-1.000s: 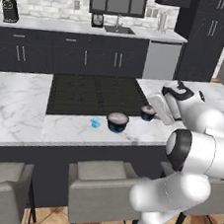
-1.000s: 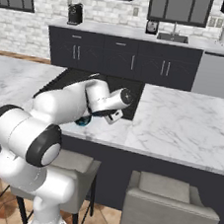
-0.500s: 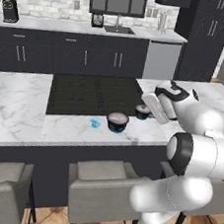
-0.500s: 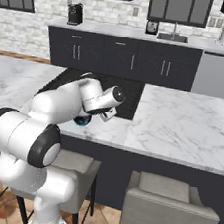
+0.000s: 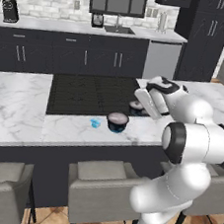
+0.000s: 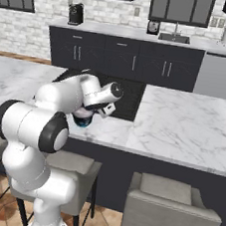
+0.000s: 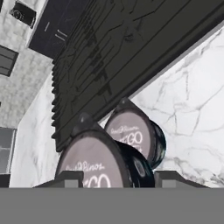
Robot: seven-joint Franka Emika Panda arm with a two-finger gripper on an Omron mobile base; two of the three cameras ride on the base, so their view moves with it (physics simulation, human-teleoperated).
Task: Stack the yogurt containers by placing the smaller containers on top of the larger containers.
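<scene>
While the arm reaches in from the lower right of the left base view, the gripper [image 7: 118,177] sits at the bottom of the hand view with a dark yogurt cup [image 7: 94,164] between its two fingertips [image 7: 65,179]; whether they press on it I cannot tell. That cup shows a pale grey-pink lid with printed lettering. A second dark cup [image 7: 133,135] with the same pale lid lies just behind it, right of centre, close enough that they seem to touch.

In the left base view the wider dark cup [image 5: 117,121] stands at centre frame on the marble counter [image 5: 20,103], just below the black cooktop [image 5: 86,93] edge. A tiny light-blue cup [image 5: 95,123] sits just to its left, apart. The lesser dark cup [image 5: 136,106] is partly hidden by the hand. Bare marble stretches left and right; the counter's front edge runs close below the cups.
</scene>
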